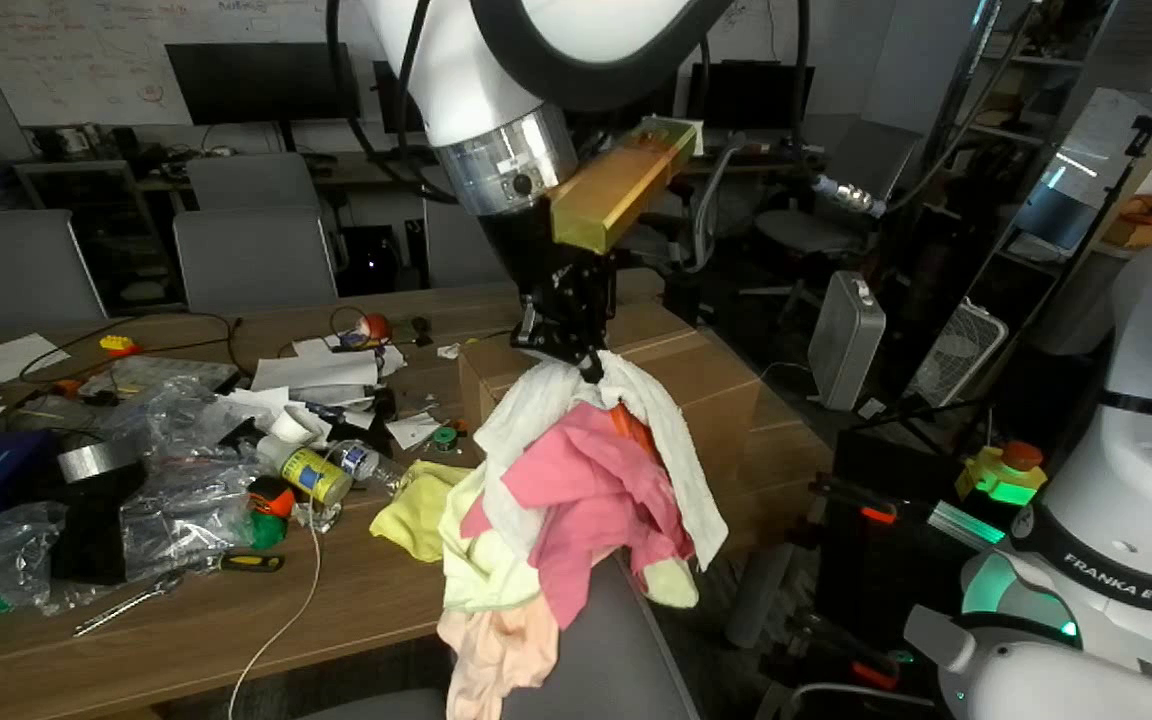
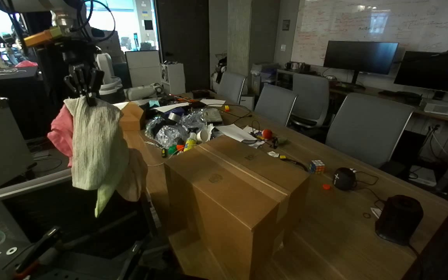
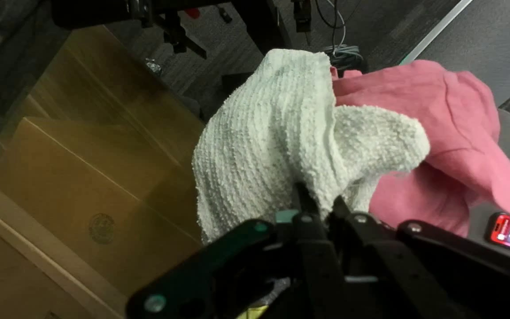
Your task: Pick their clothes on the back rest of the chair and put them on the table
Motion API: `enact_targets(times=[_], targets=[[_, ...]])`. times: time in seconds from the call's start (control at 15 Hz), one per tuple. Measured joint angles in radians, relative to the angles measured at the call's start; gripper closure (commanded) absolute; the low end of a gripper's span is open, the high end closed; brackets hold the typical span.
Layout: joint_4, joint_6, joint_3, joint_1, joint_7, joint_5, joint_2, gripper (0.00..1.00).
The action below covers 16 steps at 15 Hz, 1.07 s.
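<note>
Black gripper [image 3: 322,206], nearest the wrist camera, pinches a white cloth [image 3: 259,146] that hangs with a pink one over yellow and peach clothes [image 1: 591,480], long axis vertical, ends pointing down, by a gray chair [image 1: 616,655] beside a cluttered wooden table [image 1: 366,600] bearing a cardboard box [image 2: 216,194], whiteboard [image 2: 434,27] and monitors [image 2: 358,56] beyond.

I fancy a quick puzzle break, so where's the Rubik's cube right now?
In an exterior view, the Rubik's cube sits right of centre on the table, just left of the round black object and right of the cardboard box.
</note>
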Motion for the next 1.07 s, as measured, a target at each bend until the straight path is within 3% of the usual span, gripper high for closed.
enact_targets(times=[0.8, 1.07], targets=[[0.057, -0.145, 0.019, -0.004, 0.058, 0.0, -0.16, 0.98], [0.125, -0.223, 0.013, -0.038, 0.058, 0.0, -0.167, 0.98]])
